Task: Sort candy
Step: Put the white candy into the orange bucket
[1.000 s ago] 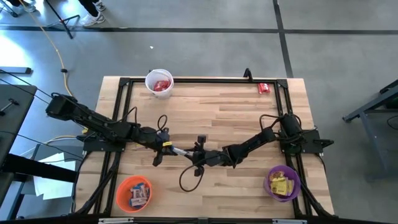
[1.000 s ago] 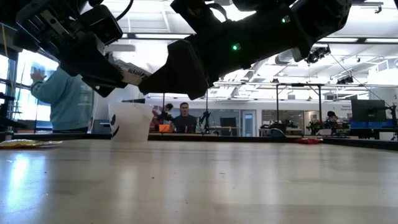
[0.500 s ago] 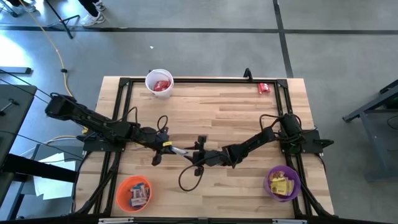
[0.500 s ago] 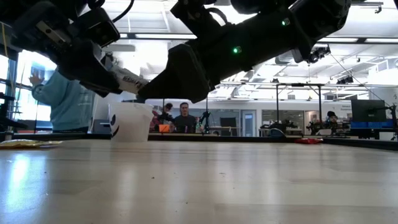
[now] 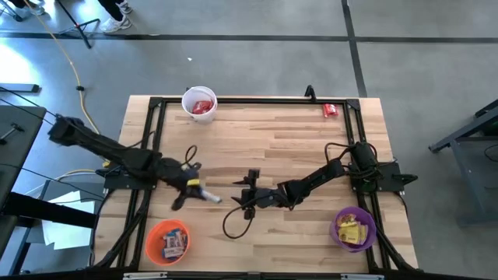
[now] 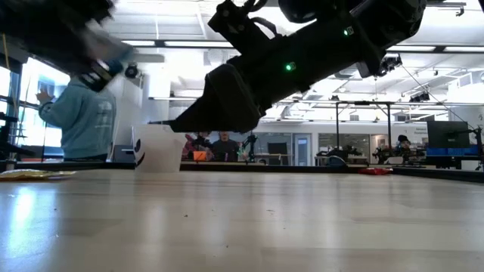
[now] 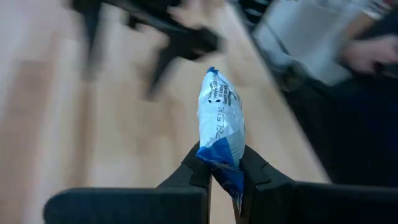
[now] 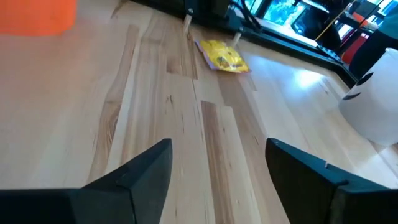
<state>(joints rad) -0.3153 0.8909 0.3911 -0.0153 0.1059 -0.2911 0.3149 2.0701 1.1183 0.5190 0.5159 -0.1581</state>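
- Left gripper (image 7: 222, 167) fingers pinch a slim blue-and-white bar (image 7: 220, 127), printed wrapper upright.
- Right gripper (image 8: 217, 163) fingers spread, empty, over the table (image 8: 155, 112).

Only readable thing is on the blue-and-white candy bar (image 7: 221, 127) pinched in my left gripper (image 7: 224, 171): small dark print, looks like "51.91", honestly not sure.

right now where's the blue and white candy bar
The blue-and-white candy bar is clamped in the left gripper, above the table's left half, just beyond the orange cup.
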